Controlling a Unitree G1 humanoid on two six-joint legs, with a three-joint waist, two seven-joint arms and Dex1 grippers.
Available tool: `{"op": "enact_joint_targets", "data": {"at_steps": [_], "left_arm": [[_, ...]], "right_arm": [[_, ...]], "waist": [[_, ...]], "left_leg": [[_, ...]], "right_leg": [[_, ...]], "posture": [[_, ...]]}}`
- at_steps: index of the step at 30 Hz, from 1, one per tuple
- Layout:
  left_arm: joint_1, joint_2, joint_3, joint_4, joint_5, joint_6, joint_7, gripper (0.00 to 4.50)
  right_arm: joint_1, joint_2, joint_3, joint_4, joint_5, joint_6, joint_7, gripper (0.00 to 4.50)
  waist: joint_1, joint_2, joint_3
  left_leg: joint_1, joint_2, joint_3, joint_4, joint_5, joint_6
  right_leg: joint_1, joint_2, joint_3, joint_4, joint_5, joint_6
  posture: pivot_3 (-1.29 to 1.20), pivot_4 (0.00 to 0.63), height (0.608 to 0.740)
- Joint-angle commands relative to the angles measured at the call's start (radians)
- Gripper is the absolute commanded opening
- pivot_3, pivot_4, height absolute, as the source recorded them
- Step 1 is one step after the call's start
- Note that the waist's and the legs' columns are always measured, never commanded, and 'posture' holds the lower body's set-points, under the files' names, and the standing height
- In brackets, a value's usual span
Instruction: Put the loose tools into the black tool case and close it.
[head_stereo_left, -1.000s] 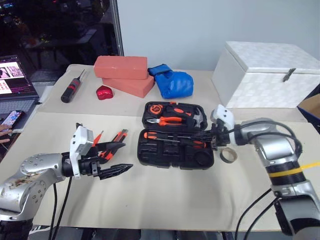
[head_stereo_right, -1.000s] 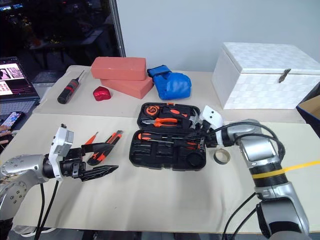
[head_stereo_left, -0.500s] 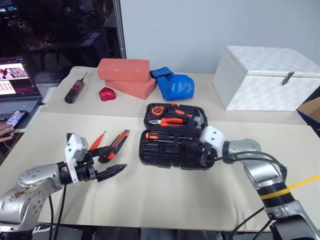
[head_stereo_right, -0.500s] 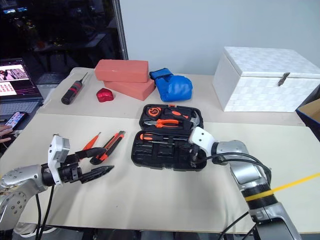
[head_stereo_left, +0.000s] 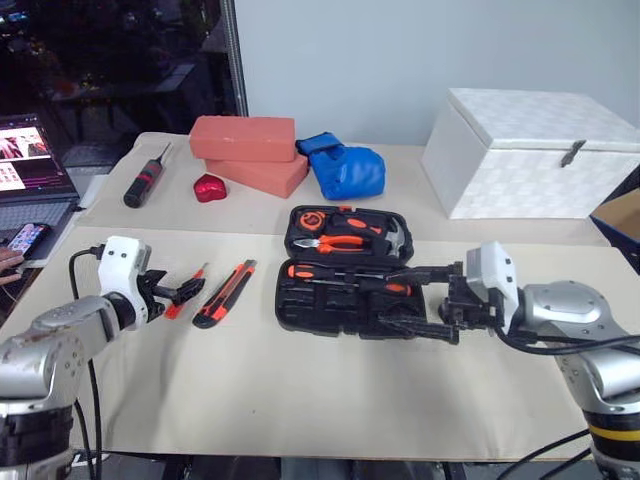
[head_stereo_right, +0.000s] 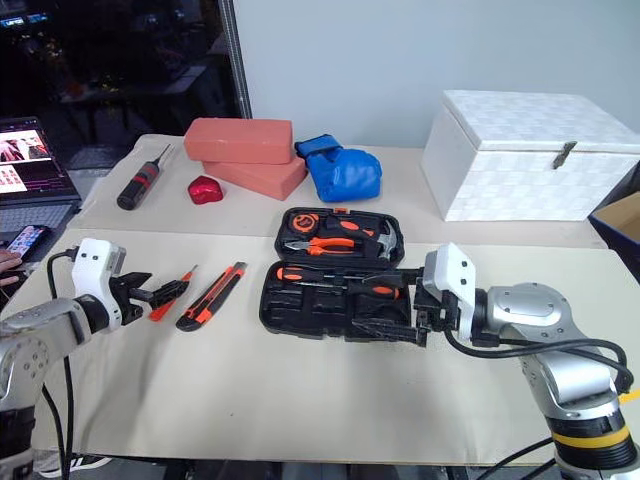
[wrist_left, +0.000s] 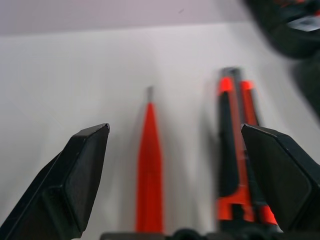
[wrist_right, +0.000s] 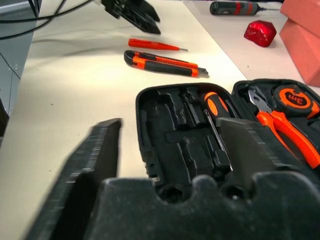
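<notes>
- Left eye view: black tool case (head_stereo_left: 345, 270) lies open mid-surface (head_stereo_left: 300, 400), two long-shafted screwdrivers (head_stereo_left: 350, 276) inside.
- Left gripper (head_stereo_left: 180, 292), fingers apart, hovers beside slim all-orange screwdriver (head_stereo_left: 187, 290) and utility knife (head_stereo_left: 225, 293).
- Right gripper (head_stereo_left: 420, 298), fingers spread, empty, over the case's right end.

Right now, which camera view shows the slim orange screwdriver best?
The left wrist view: the slim orange screwdriver lies close between the open left gripper fingers. The eye views show it small beside the utility knife; the right wrist view shows it far off.
</notes>
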Motion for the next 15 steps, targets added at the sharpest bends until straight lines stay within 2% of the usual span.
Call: {"op": "enact_joint_targets", "data": {"at_steps": [1, 2, 5, 6, 7, 12, 13, 14, 15], "left_arm": [[-0.027, 0.033, -0.053, 0.02, 0.03, 0.024, -0.025, 4.5], [-0.027, 0.038, -0.071, 0.026, 0.034, 0.032, -0.037, 4.5], [-0.02, 0.037, -0.09, 0.029, 0.041, 0.027, -0.055, 3.83], [-0.017, 0.034, -0.088, 0.028, 0.041, 0.023, -0.061, 3.31], [-0.014, 0.031, -0.088, 0.027, 0.042, 0.021, -0.063, 3.06], [0.008, 0.036, -0.067, 0.017, 0.036, 0.001, -0.098, 1.26], [0.012, 0.037, -0.06, 0.013, 0.033, -0.004, -0.105, 1.03], [0.015, 0.039, -0.056, 0.008, 0.032, -0.011, -0.111, 0.55], [0.016, 0.037, -0.045, 0.004, 0.028, -0.019, -0.118, 0.52]], "right_arm": [[-0.025, 0.016, -0.051, -0.078, 0.084, 0.016, -0.049, 4.43], [-0.035, 0.032, -0.057, -0.09, 0.105, 0.017, -0.068, 4.43], [-0.052, 0.05, -0.066, -0.108, 0.152, 0.031, -0.105, 4.5], [-0.058, 0.052, -0.066, -0.113, 0.163, 0.037, -0.118, 4.5], [-0.062, 0.053, -0.068, -0.116, 0.17, 0.039, -0.126, 4.5], [-0.067, 0.066, -0.07, -0.141, 0.212, 0.044, -0.16, 4.5], [-0.067, 0.07, -0.07, -0.145, 0.217, 0.042, -0.165, 4.5], [-0.066, 0.071, -0.069, -0.148, 0.22, 0.039, -0.167, 4.5], [-0.068, 0.072, -0.066, -0.152, 0.224, 0.037, -0.173, 4.5]], "waist": [[0.0, 0.0, 0.0], [0.0, 0.0, 0.0], [0.002, 0.0, 0.0], [0.002, 0.0, 0.0], [0.004, 0.0, 0.0], [0.008, 0.0, 0.0], [0.009, 0.0, 0.0], [0.009, 0.0, 0.0], [0.01, 0.0, 0.0]], "left_leg": [[0.0, 0.0, 0.0, 0.0, 0.0, 0.0], [-0.001, 0.0, 0.0, 0.0, 0.0, 0.0], [-0.002, 0.0, 0.0, -0.001, 0.0, 0.0], [-0.002, 0.0, 0.0, -0.001, 0.0, 0.0], [-0.003, 0.0, 0.0, -0.001, 0.0, 0.0], [-0.003, 0.0, 0.0, -0.002, 0.0, -0.001], [-0.003, 0.0, 0.0, -0.002, 0.0, -0.001], [-0.003, 0.0, 0.0, -0.002, 0.0, -0.001], [-0.003, 0.0, 0.0, -0.002, 0.0, 0.0]], "right_leg": [[0.0, 0.0, 0.0, 0.0, 0.0, 0.0], [-0.001, 0.0, 0.0, 0.0, 0.0, 0.0], [-0.002, 0.0, 0.0, -0.001, 0.0, 0.0], [-0.002, 0.0, 0.0, -0.001, 0.0, 0.0], [-0.002, -0.001, 0.0, -0.001, 0.0, 0.0], [-0.003, -0.001, 0.0, -0.002, 0.0, 0.0], [-0.003, -0.001, 0.0, -0.002, 0.0, 0.0], [-0.003, -0.001, 0.0, -0.002, 0.0, 0.0], [-0.003, -0.001, 0.0, -0.002, 0.0, 0.0]], "posture": [[0.0, 0.15, 0.74], [0.0, 0.15, 0.74], [0.0, 0.15, 0.74], [0.0, 0.15, 0.74], [0.0, 0.15, 0.74], [0.0, 0.15, 0.74], [0.0, 0.15, 0.74], [0.0, 0.15, 0.74], [0.0, 0.15, 0.74]]}}
